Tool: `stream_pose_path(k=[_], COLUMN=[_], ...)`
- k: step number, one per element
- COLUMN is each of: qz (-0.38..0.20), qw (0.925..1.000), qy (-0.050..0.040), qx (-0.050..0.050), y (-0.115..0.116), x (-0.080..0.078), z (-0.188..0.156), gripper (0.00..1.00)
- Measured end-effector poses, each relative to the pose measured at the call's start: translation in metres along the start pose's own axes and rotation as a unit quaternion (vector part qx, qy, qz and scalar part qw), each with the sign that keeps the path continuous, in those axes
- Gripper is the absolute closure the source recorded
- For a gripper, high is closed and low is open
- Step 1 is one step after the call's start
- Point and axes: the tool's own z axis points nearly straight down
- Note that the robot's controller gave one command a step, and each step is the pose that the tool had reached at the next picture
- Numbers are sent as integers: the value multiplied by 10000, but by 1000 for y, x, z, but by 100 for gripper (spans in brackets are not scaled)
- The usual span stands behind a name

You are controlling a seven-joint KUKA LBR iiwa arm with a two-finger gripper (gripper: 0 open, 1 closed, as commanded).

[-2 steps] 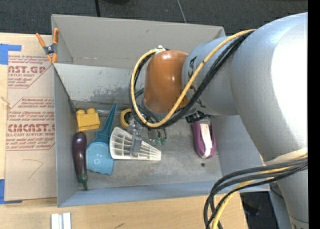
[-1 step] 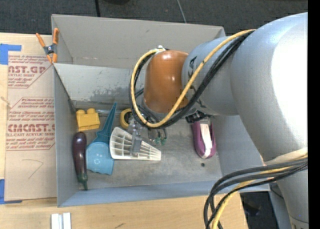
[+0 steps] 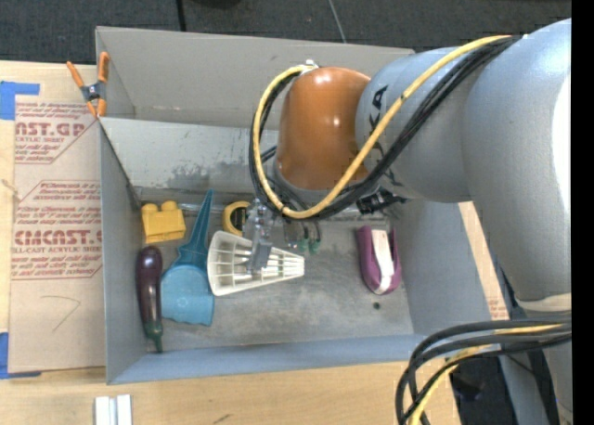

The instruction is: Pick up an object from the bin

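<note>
White slotted plastic piece point(image 3: 232, 270), fan-shaped, lies flat on the floor of the bin point(image 3: 306, 321), approx. mid-bin. Its wide ribbed end points view-left and its narrow end view-right. Gripper point(image 3: 261, 249) sits right over its middle, w/ the dark metal tip down among the ribs. Touching or just above: can't tell from this angle. Jaw state can't be told either, since the orange wrist cover point(image 3: 316, 140) and yellow-black cables hide most of the hand. So there's no saying how far open it is or whether it has hold of anything. The arm point(image 3: 483, 117) comes in from view-right and covers the bin's far right corner.

Other objs., all placed rel. to the white piece:
- Yellow tape roll point(image 3: 237, 217): just behind it toward the far wall, by its wide end, next to the gripper.
- Blue funnel point(image 3: 190, 279): just beside it, view-left. Wide mouth is toward the near wall, and the spout runs up past the wide end toward the far wall.
- Yellow toy block point(image 3: 162, 222): beyond the funnel's spout, view-left and farther back.
- Purple eggplant point(image 3: 148, 289): farthest view-left, past the funnel and along the bin's side wall, w/ its green stem toward the near wall.
- Purple-and-white rounded obj. point(image 3: 376, 261), poss. a small brush or mouse: well apart to view-right, lying alone.
</note>
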Motion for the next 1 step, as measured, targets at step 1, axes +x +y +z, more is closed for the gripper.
stream_pose_path(k=[1], qz=[-652], qw=[9979], qy=[-39], qx=[-1], y=[1], x=[-4], z=[-43], gripper=[100])
